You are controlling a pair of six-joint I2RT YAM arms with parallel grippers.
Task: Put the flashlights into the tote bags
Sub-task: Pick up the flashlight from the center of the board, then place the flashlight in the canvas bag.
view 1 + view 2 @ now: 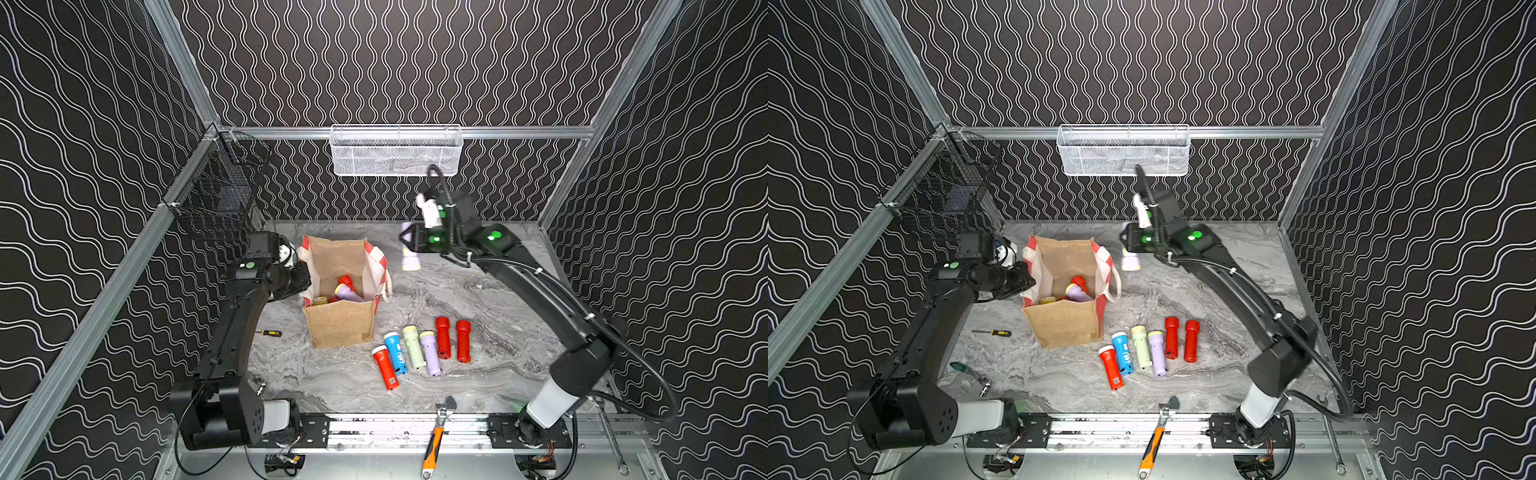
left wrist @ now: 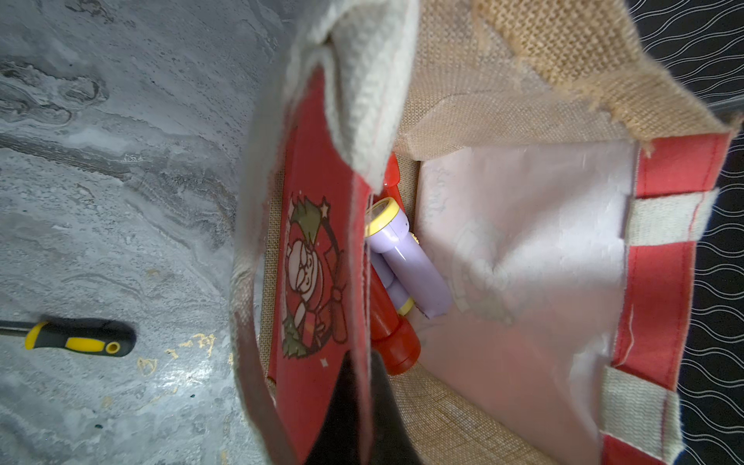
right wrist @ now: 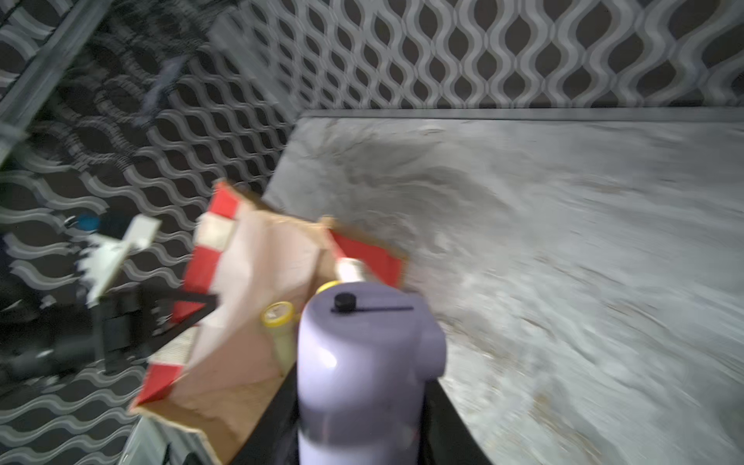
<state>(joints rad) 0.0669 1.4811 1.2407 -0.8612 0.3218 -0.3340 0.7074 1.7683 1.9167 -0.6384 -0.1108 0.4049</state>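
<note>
gripping lilac flashlight (image 3: 362,346) midair beside tote bag (image 1: 340,328), right gripper (image 3: 362,382) clamped its body; long axis along jaws, head outward. left gripper (image 2: 361,362) pinched bag's red panel (image 2: 322,161), santa print (image 2: 310,273). front red flashlight (image 1: 384,365) bore square label (image 1: 392,381), unreadable.

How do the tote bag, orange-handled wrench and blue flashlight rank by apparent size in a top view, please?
Largest first:
tote bag
orange-handled wrench, which lies nearer the camera
blue flashlight

We see the tote bag (image 1: 340,328) open on top, the left gripper (image 2: 360,374) pinching one side wall, and the right gripper (image 3: 360,439) with a lilac flashlight (image 3: 362,354) hanging near the other. Six flashlights (image 1: 415,347) crowd the table (image 1: 478,286) beside it; farther back looks bare, we think.
</note>
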